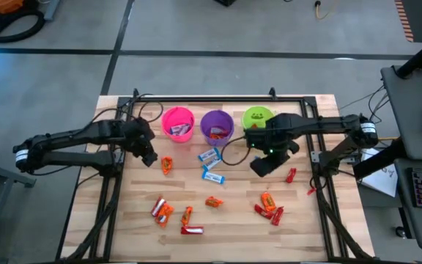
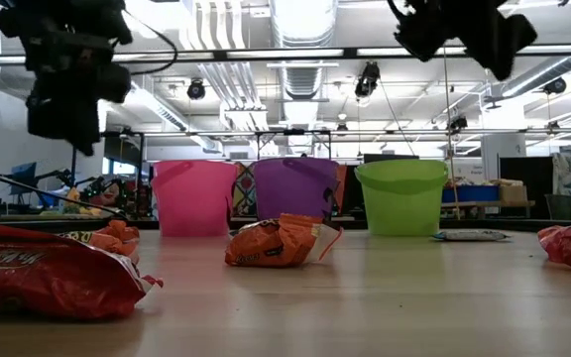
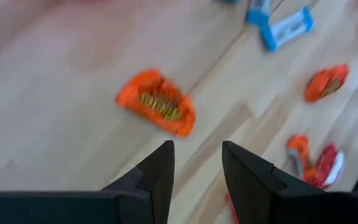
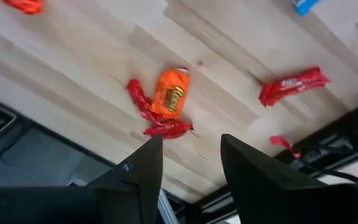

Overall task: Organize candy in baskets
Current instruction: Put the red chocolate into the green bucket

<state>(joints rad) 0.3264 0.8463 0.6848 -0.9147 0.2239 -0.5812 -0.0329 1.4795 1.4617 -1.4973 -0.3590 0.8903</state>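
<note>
- Three baskets stand in a row near the far edge of the table (image 1: 138,242): pink basket (image 1: 178,122), purple basket (image 1: 217,126), green basket (image 1: 257,117).
- The left hand (image 1: 149,156) hangs just beside an orange candy (image 1: 167,165).
- The right hand (image 1: 261,166) hangs near the green basket.
- Blue, orange and red candies lie scattered across the table.

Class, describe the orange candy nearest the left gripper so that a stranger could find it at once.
Start at the pink bucket, the leftmost of the three at the table's far edge. Just in front of it, beside the left gripper, lies one orange candy. It lies alone, apart from the blue-and-white candies to its right.
</note>
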